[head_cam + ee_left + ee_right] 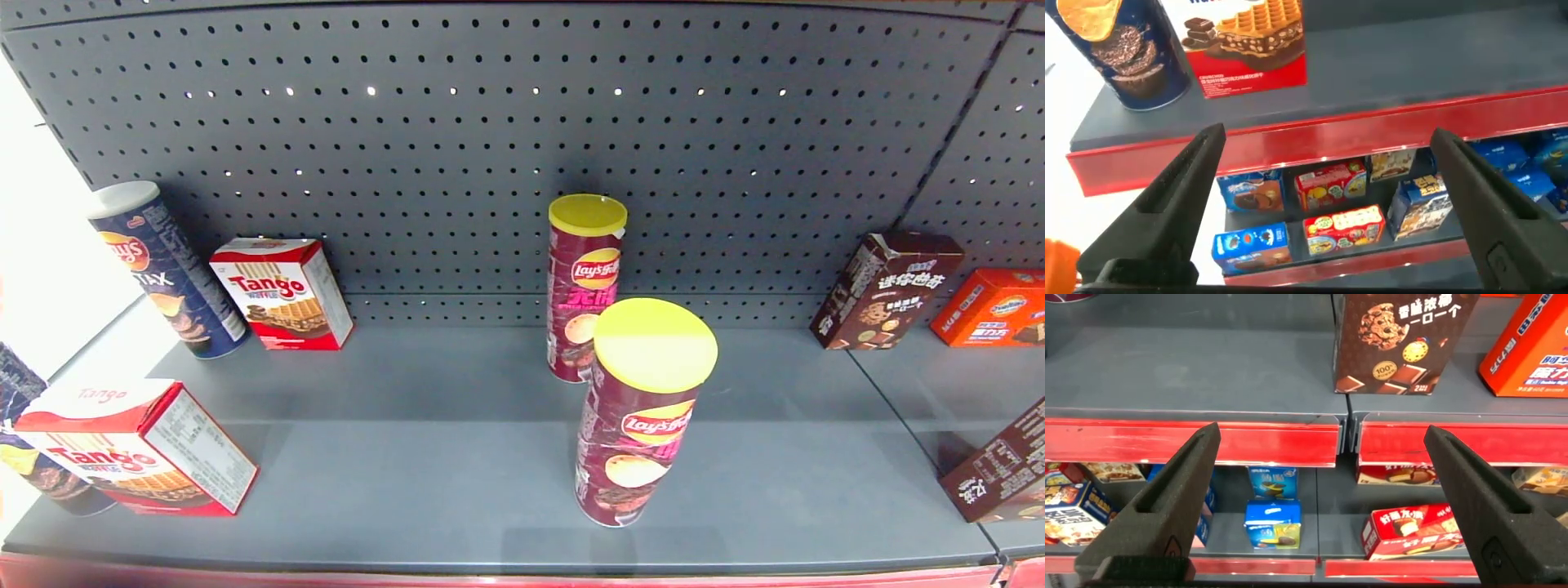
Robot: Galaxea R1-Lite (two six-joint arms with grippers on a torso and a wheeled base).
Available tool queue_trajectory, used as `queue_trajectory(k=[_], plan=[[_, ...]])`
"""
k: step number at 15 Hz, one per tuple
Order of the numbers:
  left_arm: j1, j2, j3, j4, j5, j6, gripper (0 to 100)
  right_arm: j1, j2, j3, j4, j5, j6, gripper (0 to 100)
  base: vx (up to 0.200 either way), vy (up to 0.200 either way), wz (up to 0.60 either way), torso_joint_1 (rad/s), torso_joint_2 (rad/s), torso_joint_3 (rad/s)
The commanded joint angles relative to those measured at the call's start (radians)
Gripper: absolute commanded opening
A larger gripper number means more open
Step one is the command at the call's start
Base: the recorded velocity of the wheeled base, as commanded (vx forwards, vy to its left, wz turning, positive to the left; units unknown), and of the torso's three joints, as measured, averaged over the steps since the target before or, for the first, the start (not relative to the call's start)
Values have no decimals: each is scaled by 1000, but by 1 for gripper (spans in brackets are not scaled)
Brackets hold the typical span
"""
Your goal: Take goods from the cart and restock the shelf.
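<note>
Currently the front chip can and rear chip can stand upright, lids up, on the shelf; left end effector and right end effector both released.

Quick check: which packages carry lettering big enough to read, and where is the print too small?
Front can: large logo, legible.
Rear can: large logo, legible.
Red box: large name legible; side panel too small.
Brown box: large characters, legible.
Lower-shelf boxes: too small.

The chip can is maroon, its lid yellow. The wafer box is red and white, the shelf grey.
</note>
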Motion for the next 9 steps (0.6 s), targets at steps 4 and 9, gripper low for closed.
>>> queue_trajectory(k=[4, 9], plan=[[0, 4, 0, -1, -3, 7, 100, 0, 6, -11, -1, 5, -10, 100, 0, 0, 0, 0, 0, 0], [0, 4, 0, -1, -8, 5, 100, 72, 607, -555, -53, 91, 28, 100, 0, 0, 0, 0, 0, 0]])
